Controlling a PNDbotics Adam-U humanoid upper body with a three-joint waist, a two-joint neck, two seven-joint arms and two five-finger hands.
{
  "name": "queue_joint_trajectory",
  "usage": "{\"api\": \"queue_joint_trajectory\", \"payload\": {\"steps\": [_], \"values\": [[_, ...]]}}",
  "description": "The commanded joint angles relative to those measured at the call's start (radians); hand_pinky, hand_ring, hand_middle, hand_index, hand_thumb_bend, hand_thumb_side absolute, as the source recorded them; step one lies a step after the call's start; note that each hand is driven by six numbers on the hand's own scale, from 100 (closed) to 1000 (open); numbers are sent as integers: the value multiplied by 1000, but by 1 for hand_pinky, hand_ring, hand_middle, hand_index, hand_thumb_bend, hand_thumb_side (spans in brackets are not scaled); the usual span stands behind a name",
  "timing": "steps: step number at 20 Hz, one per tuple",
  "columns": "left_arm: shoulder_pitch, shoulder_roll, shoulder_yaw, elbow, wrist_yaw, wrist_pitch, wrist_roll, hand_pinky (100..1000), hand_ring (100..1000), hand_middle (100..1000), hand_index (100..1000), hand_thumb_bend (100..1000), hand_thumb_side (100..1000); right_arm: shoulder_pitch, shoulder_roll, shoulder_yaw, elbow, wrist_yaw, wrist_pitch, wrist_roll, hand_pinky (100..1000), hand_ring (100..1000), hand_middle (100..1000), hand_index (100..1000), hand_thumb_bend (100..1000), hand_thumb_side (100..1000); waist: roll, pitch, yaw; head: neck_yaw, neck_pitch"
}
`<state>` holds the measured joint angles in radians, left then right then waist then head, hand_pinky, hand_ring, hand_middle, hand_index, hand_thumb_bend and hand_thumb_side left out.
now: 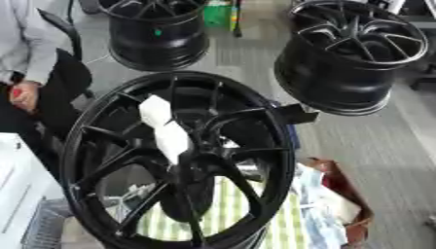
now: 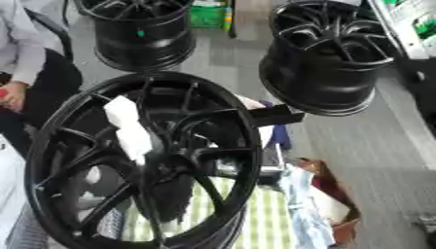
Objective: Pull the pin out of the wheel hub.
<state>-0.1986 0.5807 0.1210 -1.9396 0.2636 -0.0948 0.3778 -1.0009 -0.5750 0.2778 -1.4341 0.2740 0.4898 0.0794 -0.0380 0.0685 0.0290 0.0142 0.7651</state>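
Note:
A large black wheel hub (image 1: 94,146) stands tilted close in front of me and fills the middle of both views. Something white (image 1: 166,126), in two blocky pieces, sits among its spokes just above and left of the centre. A dark rectangular piece (image 1: 296,115) juts out at the rim's right edge; I cannot tell what it is. I cannot make out a pin as such. Part of my right hand shows at the upper right edge of the right view; my left hand shows in neither view.
Two more black wheels stand raised above the grey floor behind, one at the back left (image 1: 157,34) and one at the back right (image 1: 349,63). A person (image 1: 26,53) is at the left edge. A green-striped cloth (image 1: 226,209) and a brown bag (image 1: 351,206) lie below right.

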Motion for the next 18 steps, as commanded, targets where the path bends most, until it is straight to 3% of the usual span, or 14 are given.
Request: {"api": "queue_joint_trajectory", "payload": {"steps": [1, 18], "values": [[-14, 35, 8, -18, -1, -2, 1, 842, 851, 765, 822, 457, 531, -13, -28, -10, -17, -16, 0, -17, 722, 737, 626, 762, 100, 681, 5, -9, -1, -2, 4], [-13, 32, 12, -20, -2, -3, 7, 841, 851, 765, 822, 459, 530, 4, -18, -28, -33, -40, 3, -61, 715, 734, 621, 761, 100, 688, 6, -6, -2, -7, 0]]}}
